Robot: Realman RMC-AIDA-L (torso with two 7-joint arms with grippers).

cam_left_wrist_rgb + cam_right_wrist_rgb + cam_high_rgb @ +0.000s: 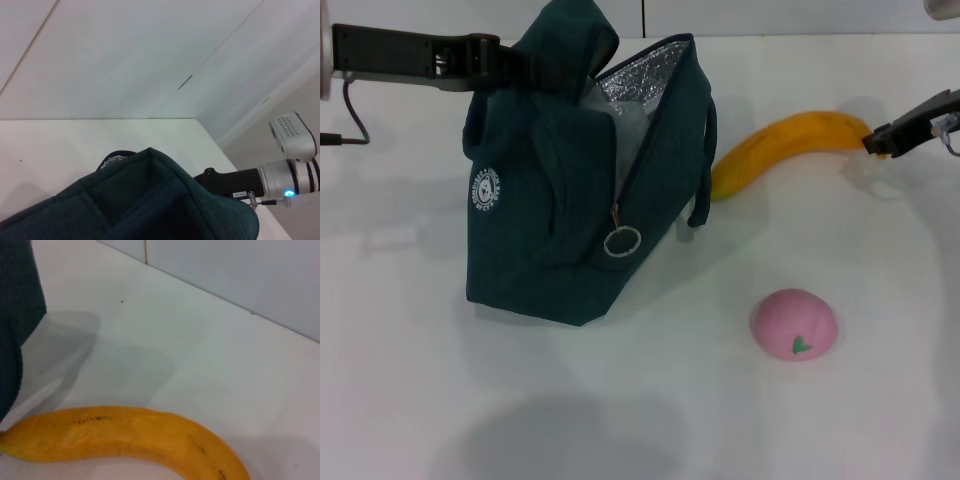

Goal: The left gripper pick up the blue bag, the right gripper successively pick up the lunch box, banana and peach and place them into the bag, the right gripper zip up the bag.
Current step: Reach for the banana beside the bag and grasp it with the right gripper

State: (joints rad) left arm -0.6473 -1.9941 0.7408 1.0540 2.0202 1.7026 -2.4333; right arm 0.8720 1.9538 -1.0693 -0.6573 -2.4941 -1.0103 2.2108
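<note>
Bag: the blue bag stands open at upper left, its top held shut-tight by the left pincer.
Banana: the banana sits upper right, its far end at the right pincer; I cannot tell how wide that pincer is.
Peach: the peach waits lower right on the worktop.
Worry: gripped by its tip, the banana could swing, slip out, or bump the bag's edge.

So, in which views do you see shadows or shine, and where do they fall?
Head view: the blue bag casts a soft shadow on the table, and its foil lining glints. Right wrist view: grey shadows lie on the table behind the banana. Left wrist view: a soft grey shadow on the table at left, behind the bag.
</note>
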